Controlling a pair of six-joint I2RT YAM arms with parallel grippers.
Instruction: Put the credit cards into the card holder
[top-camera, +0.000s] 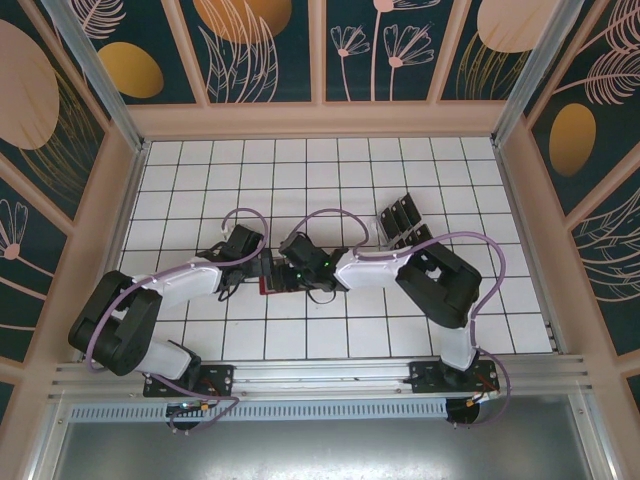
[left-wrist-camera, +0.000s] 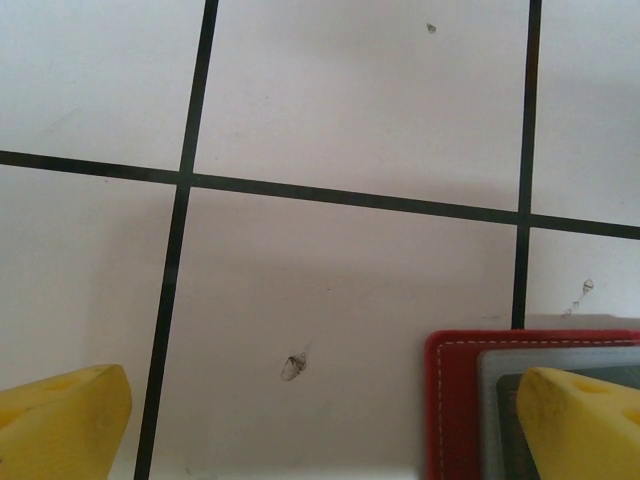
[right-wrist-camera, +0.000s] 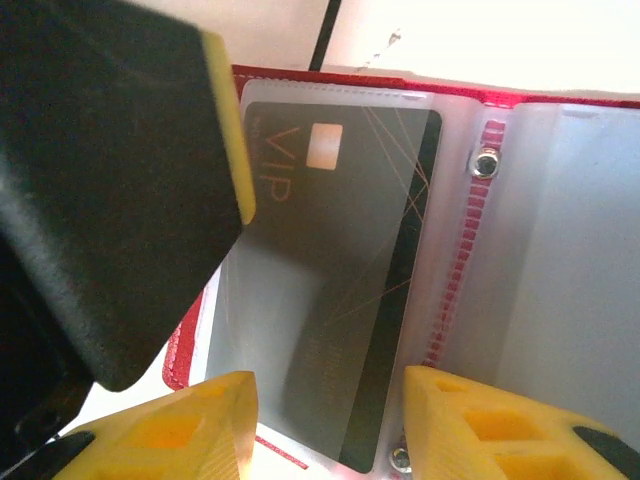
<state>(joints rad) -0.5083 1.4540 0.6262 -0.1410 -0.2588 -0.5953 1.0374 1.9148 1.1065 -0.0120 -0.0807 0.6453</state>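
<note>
I see one thin dark card (right-wrist-camera: 340, 250) sitting in a see-through pocket of the open flat red card holder (right-wrist-camera: 300, 75), in the middle of my right wrist view. My right gripper (right-wrist-camera: 330, 425) has its fingers half apart, one on each side of the card's near end. I cannot tell if they squeeze it. My left gripper (left-wrist-camera: 320, 425) is wide open and grabs nothing; one finger sits over the holder's corner at the lower right. More dark cards (top-camera: 402, 218) stand in the clear plastic rack (top-camera: 388, 213), up and right of the middle in the top view. I think most of the job is left.

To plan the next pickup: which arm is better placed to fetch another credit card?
Probably right. The spare credit cards lie on its side of the table, close to its forearm; the left gripper sits open at the card holder, farther away.
</note>
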